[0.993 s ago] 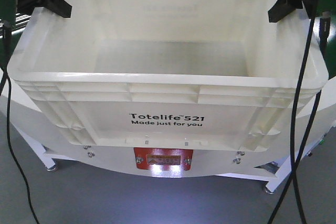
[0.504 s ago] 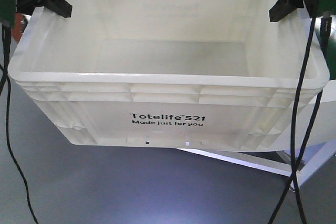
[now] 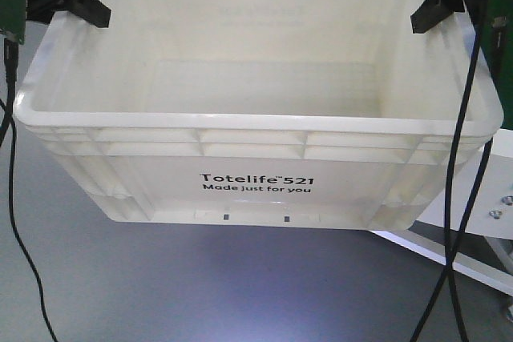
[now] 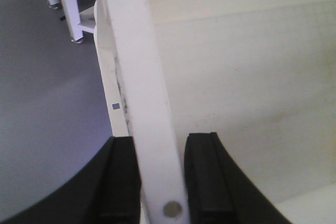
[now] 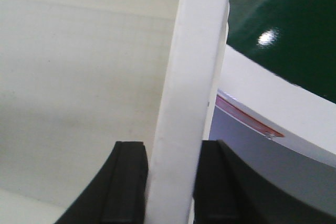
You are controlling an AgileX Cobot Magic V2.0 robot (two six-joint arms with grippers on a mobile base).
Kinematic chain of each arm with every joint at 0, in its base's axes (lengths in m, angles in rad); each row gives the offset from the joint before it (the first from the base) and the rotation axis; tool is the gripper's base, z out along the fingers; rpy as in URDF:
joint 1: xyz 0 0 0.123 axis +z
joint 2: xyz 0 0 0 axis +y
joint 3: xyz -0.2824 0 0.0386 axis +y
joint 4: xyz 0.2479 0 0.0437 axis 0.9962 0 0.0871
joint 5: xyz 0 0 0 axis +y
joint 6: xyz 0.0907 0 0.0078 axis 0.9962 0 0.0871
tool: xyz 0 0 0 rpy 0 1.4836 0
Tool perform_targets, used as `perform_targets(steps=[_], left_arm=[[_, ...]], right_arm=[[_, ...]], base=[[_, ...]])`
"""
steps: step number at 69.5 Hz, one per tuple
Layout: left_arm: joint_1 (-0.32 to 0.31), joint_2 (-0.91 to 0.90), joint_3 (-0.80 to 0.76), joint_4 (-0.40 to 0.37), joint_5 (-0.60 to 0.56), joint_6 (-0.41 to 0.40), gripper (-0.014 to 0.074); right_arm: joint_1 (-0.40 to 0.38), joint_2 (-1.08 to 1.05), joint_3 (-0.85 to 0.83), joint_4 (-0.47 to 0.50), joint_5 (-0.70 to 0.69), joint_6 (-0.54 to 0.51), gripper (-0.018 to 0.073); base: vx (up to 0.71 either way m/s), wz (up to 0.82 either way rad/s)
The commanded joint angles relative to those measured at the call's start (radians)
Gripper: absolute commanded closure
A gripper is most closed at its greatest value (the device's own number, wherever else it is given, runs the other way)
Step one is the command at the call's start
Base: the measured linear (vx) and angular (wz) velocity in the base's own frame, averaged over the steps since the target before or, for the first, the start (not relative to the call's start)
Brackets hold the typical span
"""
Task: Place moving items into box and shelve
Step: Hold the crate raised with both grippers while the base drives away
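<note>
White box [image 3: 256, 158] now hangs clear of the counter [image 3: 481, 238] (slid off to its right), left claw [image 4: 163, 148] and right claw [image 5: 170, 148] each pinching its rim; shelving likely underway.

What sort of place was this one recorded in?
Probably an indoor robot lab or workshop: a smooth grey floor, a white-edged table with a green top, and a plain white box clamped by the left end effector and right end effector.

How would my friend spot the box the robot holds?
Look above the grey floor, between the black left gripper and right gripper. The box clamped there by its side rims is a big white ribbed tote, alone in bearing black print: Totelife 521.
</note>
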Motion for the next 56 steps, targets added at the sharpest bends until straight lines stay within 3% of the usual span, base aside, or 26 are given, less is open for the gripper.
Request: perform_targets(steps=[1, 56], left_arm=[[-0.032, -0.059, -0.040, -0.258, -0.093, 0.007, 0.0601], [-0.032, -0.059, -0.040, -0.258, -0.093, 0.007, 0.0601]], right_arm=[[0.022, -0.051, -0.044, 0.226, -0.053, -0.009, 0.0564], [0.022, -0.051, -0.044, 0.223, -0.053, -0.009, 0.0564]], base=[[-0.14, 0.57], [-0.11, 0.66]])
